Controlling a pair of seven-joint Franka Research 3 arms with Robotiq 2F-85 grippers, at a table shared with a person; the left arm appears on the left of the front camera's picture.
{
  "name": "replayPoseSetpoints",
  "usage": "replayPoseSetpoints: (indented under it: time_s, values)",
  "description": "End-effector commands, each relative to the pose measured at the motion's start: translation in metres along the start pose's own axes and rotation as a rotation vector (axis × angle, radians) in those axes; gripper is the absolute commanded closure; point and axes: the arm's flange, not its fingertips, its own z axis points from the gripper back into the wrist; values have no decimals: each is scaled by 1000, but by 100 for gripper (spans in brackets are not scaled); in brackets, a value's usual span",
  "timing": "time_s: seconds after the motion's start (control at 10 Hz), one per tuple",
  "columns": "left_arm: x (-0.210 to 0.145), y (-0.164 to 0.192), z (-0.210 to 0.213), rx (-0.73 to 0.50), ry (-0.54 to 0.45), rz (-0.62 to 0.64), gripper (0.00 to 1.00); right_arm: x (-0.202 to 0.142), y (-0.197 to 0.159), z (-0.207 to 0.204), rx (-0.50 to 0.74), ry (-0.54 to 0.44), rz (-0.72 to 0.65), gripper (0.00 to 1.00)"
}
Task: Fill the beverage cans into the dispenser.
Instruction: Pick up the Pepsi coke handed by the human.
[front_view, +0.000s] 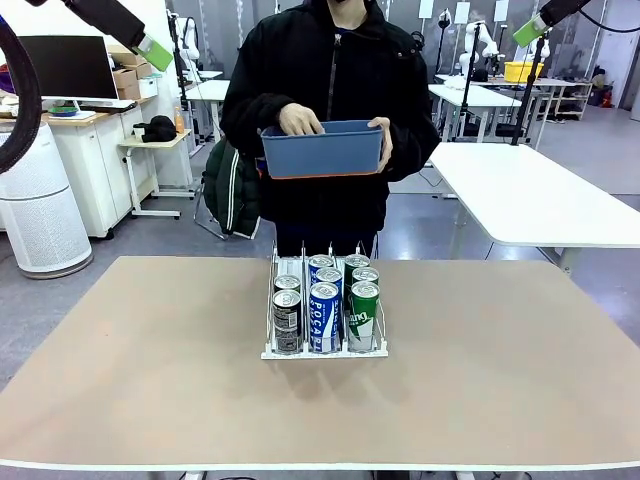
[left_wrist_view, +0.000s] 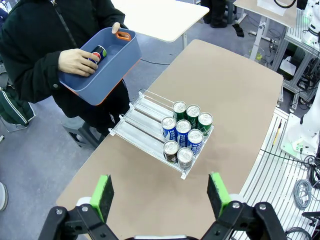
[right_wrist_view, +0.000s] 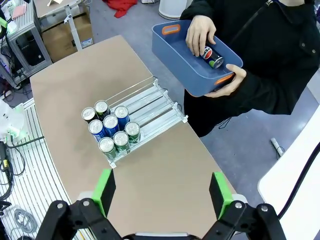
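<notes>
The dispenser (front_view: 325, 318) sits near the middle of the counter (front_view: 150, 370), its low front lip facing the robot's side, and it already carries eight beverage cans (left_wrist_view: 183, 132) standing upright at that front end. By the look of the wrist views, the dark lane holds two, the blue lane three and the green lane three; the stretch of each lane toward the person lies bare, so there is room for more.

At the far side a person holds a blue tub (front_view: 323, 150) off the counter, one hand (right_wrist_view: 199, 34) reaching in and closing on another can (right_wrist_view: 212, 55) lying on its side inside. That can is judged the next to go in; whether more lie in the tub cannot be told.

The left claw (left_wrist_view: 162, 195) and the right claw (right_wrist_view: 161, 194) both hang high above the counter, well apart from the cans, jaws spread fully wide and holding nothing.
</notes>
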Motion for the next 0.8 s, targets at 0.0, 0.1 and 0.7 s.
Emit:
replayPoseSetpoints:
  time_s: [0.0,0.1,0.7]
  values:
    - [0,0,0,-6,-8,12,0,0,0,0,7,2,-8,0]
    - [0,0,0,-6,-8,12,0,0,0,0,7,2,-8,0]
    - [0,0,0,-6,-8,12,0,0,0,0,7,2,-8,0]
